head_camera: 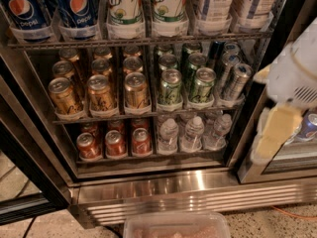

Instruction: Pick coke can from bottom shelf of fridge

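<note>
Tool (280,128) position: right edge of the camera view, in front of the right door post of the fridge (163,182), level with the two lower racks. It shows as a white body with a pale yellow part hanging below it. It is open. It stands well apart from the red cans, with the water bottles between.

Target position: the coke can (141,141) stands upright at the front of the bottom shelf (148,158), in the third lane from the left, its silver top facing up. A second red can (115,143) stands just beside it on the left, and a third red can (88,146) occupies the leftmost lane. More red cans sit behind these, deeper in each lane. Small water bottles (192,133) fill the right half of the same shelf.

Rack above: gold cans (99,93) fill the three left lanes, green cans (171,87) the next two, and mostly silver slim cans (237,81) lean at the right end.

Top rack: Pepsi bottles (77,6) at left, 7UP bottles (124,9) in the middle, white-label bottles (213,4) at right.

Base: a ribbed steel grille (198,201) runs below the door opening. A clear plastic container (176,224) sits at the lower edge of the view.
</note>
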Tool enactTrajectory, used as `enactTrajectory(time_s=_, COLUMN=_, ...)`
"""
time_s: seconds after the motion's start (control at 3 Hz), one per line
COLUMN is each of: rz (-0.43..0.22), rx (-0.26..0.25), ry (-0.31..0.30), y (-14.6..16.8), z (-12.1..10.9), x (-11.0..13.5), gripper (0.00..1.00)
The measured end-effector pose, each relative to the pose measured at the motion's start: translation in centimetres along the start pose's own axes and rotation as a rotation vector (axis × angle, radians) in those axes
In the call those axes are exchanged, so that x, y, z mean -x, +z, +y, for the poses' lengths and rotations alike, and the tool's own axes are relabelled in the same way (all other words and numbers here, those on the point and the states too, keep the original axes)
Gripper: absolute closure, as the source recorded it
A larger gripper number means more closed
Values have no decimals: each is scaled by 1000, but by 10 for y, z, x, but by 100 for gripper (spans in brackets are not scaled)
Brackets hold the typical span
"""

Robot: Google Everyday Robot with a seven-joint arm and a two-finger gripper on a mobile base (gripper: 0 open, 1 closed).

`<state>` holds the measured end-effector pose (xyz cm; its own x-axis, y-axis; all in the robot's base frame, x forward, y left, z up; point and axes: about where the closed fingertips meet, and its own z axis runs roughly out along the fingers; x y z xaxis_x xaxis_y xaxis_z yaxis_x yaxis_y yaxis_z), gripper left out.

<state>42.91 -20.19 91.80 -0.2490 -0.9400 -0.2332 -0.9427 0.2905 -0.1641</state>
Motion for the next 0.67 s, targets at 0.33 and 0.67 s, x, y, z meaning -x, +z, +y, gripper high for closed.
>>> enactTrajectory(time_s=0.33, rz=-41, rx=61, ry=-18, y=68, z=30, x=8, gripper=0)
enactTrajectory(time_s=0.67, rz=-63, rx=142, ry=-31, y=145, z=63, x=11, gripper=0)
